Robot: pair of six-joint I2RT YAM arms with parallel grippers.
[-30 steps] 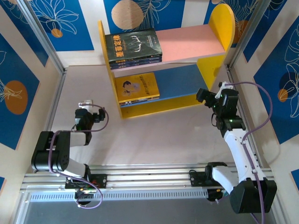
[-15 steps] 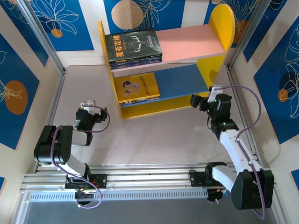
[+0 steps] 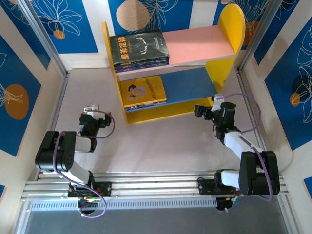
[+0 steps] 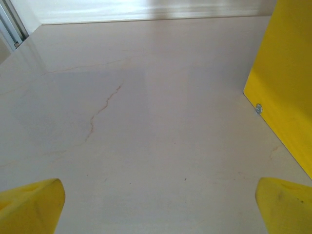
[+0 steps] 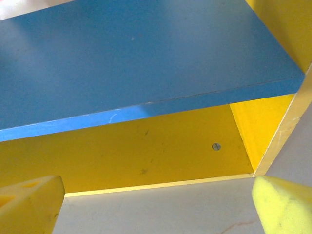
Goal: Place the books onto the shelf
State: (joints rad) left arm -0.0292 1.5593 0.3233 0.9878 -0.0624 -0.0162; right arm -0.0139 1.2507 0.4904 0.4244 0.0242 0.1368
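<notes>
- Blue leaf-pattern wall panels (image 3: pixel 73 24) are boxing in a pale beige worktop (image 3: pixel 161 141); every book I'm seeing is sitting on the shelf.
- Small wooden two-level shelf with yellow sides (image 3: pixel 233 27) is standing at the worktop's far edge, roughly centre.
- Stack of thin dark paperbacks, black antler cover on top (image 3: pixel 141 47), is lying flat at the left end of the pink upper board (image 3: pixel 200 43); can't count the stack from here.
- Yellow paperback with a cartoon figure (image 3: pixel 145 91) is lying flat at the left end of the blue lower board (image 3: pixel 190 82).
- Left gripper (image 3: pixel 90 109) is hanging over the left half of the worktop, near the shelf's left side, arm folded. In its wrist view the yellow pads (image 4: pixel 31 207) are sitting wide apart with nothing between them.
- Right gripper (image 3: pixel 200 110) is sitting near the shelf's front right corner, facing the lower board. Its pads (image 5: pixel 29 202) are spread, holding nothing.
- My read: books are looking shelved, so the step in hand is getting the right arm clear.
- Doing it well: keeping the jaws spread and pulling straight back toward the near edge, not sweeping sideways. The blue board's front lip and the yellow side are sitting close enough to catch.
- Risk: a nudge is likely shifting the shelf and sliding the flat books.
</notes>
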